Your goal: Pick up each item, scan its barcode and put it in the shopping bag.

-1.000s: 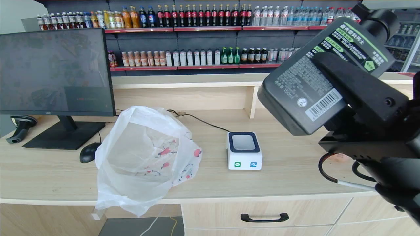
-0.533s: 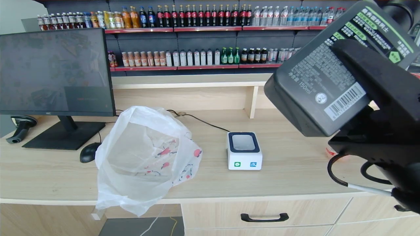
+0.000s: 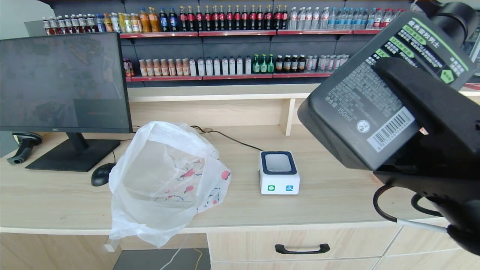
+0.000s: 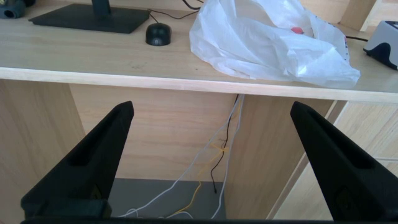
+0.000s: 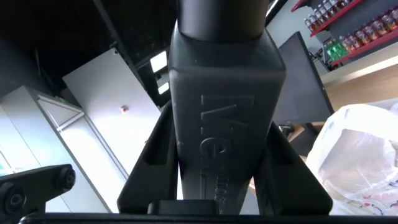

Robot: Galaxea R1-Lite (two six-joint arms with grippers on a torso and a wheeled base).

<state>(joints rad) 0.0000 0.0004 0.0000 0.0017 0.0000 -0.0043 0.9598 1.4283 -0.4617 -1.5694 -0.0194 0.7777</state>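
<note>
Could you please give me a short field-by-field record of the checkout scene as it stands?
Scanner: white box on the counter, window up
Shopping bag: open, at the counter's front edge, left of the scanner
Held item: dark bottle, tilted, barcode facing the head camera
Right gripper: shut on the bottle, raised to the right of the scanner
Left gripper: open, empty, just in front of the counter edge

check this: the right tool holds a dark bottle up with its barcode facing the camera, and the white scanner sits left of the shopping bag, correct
Not quite: the head view shows the scanner right of the shopping bag, not left. The rest stands: the right tool holds the dark bottle up, barcode facing the camera.
</note>
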